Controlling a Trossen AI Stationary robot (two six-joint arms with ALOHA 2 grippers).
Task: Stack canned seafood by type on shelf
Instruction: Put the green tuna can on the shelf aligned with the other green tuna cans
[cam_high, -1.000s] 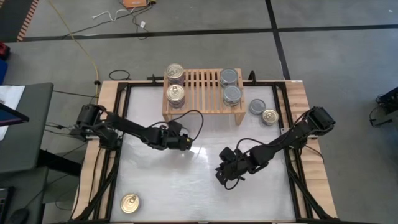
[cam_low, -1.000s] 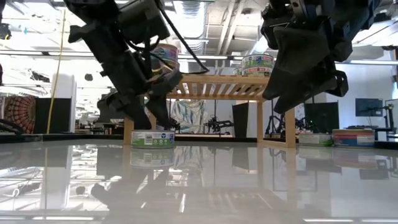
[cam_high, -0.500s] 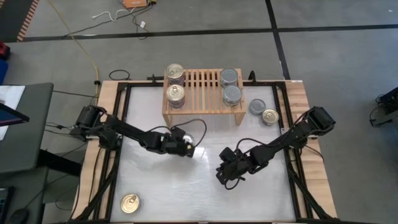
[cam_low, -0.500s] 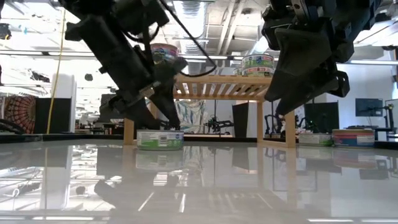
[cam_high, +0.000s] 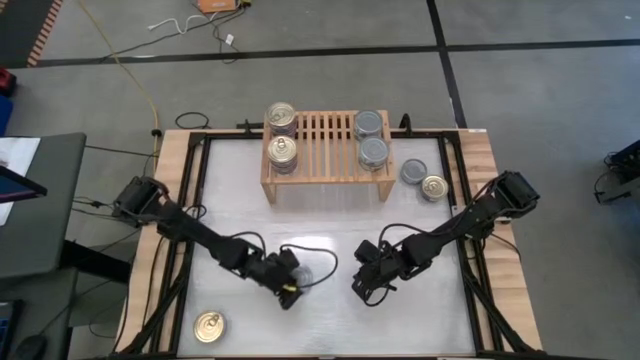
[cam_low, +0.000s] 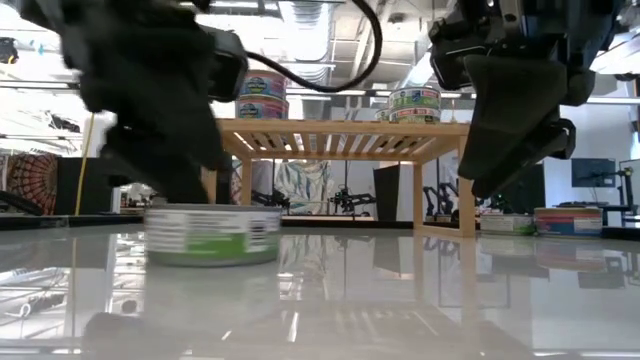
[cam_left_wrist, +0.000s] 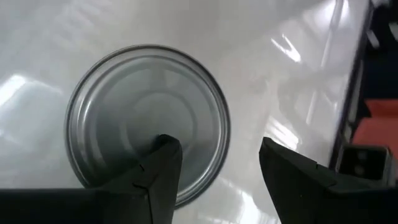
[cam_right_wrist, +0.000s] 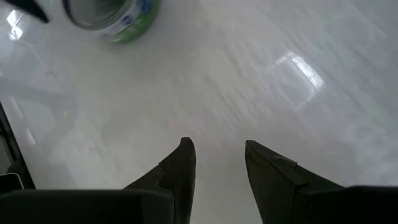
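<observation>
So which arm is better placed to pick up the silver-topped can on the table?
The left. Its hand hangs open right over the silver-topped can, while the right hand is off to the side.

Bright overhead light glares off my glossy table (cam_high: 250, 190), mirroring the room low down; my left arm (cam_low: 150, 90) blurs there, upper left.

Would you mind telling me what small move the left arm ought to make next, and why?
Probably shift the left pincer sideways until it straddles the silver-topped can, then close. In the left wrist view one finger overlaps the can's top while the other sits off over bare table, so closing now would likely miss.
</observation>
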